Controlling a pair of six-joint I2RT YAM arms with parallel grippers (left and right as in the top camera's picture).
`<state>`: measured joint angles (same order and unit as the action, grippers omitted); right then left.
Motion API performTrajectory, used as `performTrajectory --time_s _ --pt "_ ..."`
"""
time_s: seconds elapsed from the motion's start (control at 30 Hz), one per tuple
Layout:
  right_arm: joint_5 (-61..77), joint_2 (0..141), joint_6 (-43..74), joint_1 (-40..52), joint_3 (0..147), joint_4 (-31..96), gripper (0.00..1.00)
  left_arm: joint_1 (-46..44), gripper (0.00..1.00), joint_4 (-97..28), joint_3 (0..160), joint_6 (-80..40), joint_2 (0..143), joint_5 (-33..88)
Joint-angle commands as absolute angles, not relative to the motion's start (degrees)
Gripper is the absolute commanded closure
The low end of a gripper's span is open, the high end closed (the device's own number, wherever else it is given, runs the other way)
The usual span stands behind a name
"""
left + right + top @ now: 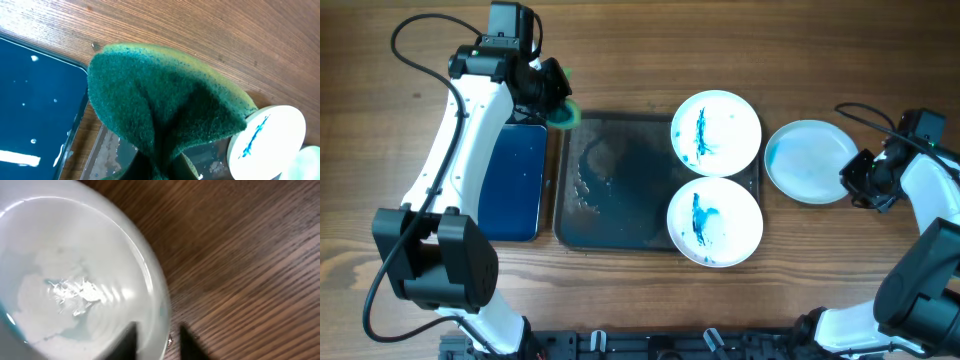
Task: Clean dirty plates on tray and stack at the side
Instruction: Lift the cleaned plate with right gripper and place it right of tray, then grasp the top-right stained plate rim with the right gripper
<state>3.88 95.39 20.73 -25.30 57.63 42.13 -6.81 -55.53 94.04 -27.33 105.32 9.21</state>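
Observation:
Two white plates with blue streaks lie on the right side of the dark grey tray [610, 215], one at the back [716, 132] and one at the front [714, 222]. A third plate [810, 160], with only a faint blue tint, lies on the table right of the tray. My left gripper [552, 98] is shut on a folded green sponge [564, 113] above the tray's back left corner; the sponge [165, 100] fills the left wrist view. My right gripper [860, 180] is open, its fingers [160, 342] astride the third plate's [75, 275] right rim.
A smaller dark blue tray [515, 180] lies left of the grey tray, under my left arm; it also shows in the left wrist view [35, 110]. The grey tray's left half [112, 152] carries wet smears. Bare wooden table surrounds everything.

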Motion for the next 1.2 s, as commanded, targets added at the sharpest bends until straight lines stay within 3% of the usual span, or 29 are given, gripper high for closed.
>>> performTrajectory --time_s 0.0,0.07,0.13,0.23,0.37,0.63,0.77,0.83,0.9,0.97,1.03,1.17 --pt "6.70 95.29 17.21 -24.88 63.05 47.16 0.48 -7.03 0.96 -55.07 94.61 -27.88 105.06 8.84" --pt "14.96 95.29 11.29 -22.98 70.30 50.63 0.46 -7.03 0.96 -55.09 94.61 -27.88 105.08 8.84" --pt "22.37 95.37 7.46 -17.63 76.42 50.35 0.53 -7.03 0.96 -55.05 94.61 -27.90 105.08 8.86" --pt "21.87 97.97 5.91 -6.04 78.89 45.52 0.54 -7.03 0.96 -54.06 94.61 -27.92 105.08 8.86" --pt "17.06 107.57 1.58 2.50 79.50 43.97 0.57 -7.03 0.96 -54.26 94.61 -27.90 105.08 8.88" --pt "5.65 111.66 -0.08 3.40 81.54 44.60 0.56 -7.03 0.96 -54.24 94.61 -27.90 105.12 8.86" --pt "5.06 113.99 -9.10 3.31 81.65 43.03 0.50 -7.03 0.96 -54.17 94.61 -27.90 105.12 8.86" --pt "4.86 116.57 -9.23 3.31 81.65 42.52 0.59 -7.03 0.96 -54.19 94.61 -27.88 105.12 8.86" --pt "4.91 117.23 -8.75 3.33 81.65 42.30 0.73 -7.03 0.96 -54.22 94.61 -27.88 105.12 8.84" --pt "5.13 117.23 -7.35 3.31 81.65 41.89 0.78 -7.03 0.96 -54.15 94.61 -27.88 105.12 8.84" --pt "5.08 117.21 -7.20 3.33 81.65 42.11 0.96 -7.03 0.96 -54.15 94.61 -27.88 105.12 8.84" --pt "5.10 115.74 -3.84 3.79 87.00 48.47 0.96 -7.03 0.96 -54.26 94.61 -27.88 105.12 8.86"
